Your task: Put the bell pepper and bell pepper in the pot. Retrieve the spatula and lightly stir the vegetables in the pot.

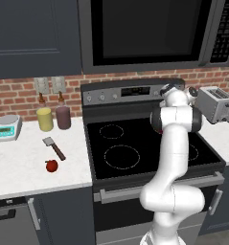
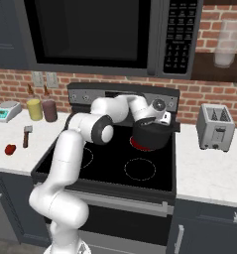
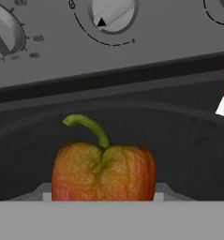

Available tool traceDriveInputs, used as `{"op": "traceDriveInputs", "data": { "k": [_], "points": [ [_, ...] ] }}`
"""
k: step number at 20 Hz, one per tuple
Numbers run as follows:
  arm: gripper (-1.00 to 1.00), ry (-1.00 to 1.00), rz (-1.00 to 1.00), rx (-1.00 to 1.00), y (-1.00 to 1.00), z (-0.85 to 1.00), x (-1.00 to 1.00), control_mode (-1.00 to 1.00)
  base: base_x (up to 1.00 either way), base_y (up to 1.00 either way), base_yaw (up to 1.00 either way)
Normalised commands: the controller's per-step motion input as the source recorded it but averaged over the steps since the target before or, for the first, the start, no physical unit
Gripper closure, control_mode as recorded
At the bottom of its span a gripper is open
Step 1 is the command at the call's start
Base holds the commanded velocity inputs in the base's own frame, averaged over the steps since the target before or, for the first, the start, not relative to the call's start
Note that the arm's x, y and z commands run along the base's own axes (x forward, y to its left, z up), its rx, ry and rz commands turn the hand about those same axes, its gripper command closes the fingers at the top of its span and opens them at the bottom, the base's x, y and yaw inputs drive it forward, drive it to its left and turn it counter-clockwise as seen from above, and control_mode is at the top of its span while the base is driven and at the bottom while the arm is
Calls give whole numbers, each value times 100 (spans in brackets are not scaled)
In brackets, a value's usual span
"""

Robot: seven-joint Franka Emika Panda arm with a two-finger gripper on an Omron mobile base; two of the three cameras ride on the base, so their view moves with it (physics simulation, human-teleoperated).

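The darker orange-red bell pepper [image 3: 104,171], green stem up, sits between the gripper's [image 3: 103,196] two fingers, which press on its sides. In the right base view the gripper [image 2: 154,124] hangs over the mouth of the dark pot [image 2: 150,138] on the stove's back right burner. The pot's dark inner wall [image 3: 188,154] curves behind the pepper. On the left counter lie the bright red bell pepper [image 1: 51,165] [image 2: 10,149] and, just behind it, the spatula [image 1: 53,147] [image 2: 27,135], with its grey blade pointing away.
A silver toaster [image 1: 216,104] [image 2: 215,126] stands on the counter right of the stove. A yellow jar [image 1: 45,118], a maroon jar [image 1: 63,116] and a kitchen scale [image 1: 8,127] line the back left. The microwave [image 2: 105,34] hangs over the stove, whose knobs [image 3: 112,14] are close behind the pot.
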Motion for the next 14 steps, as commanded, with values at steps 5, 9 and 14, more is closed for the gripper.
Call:
{"op": "traceDriveInputs", "data": {
  "k": [5,9,14],
  "points": [
    [-100,0,0,-5,8,-1,-18,-100,0,0,0],
    [-100,0,0,-3,1,5,-21,-100,0,0,0],
    [-100,-7,0,-2,0,21,-51,-100,0,0,0]
  ]
}}
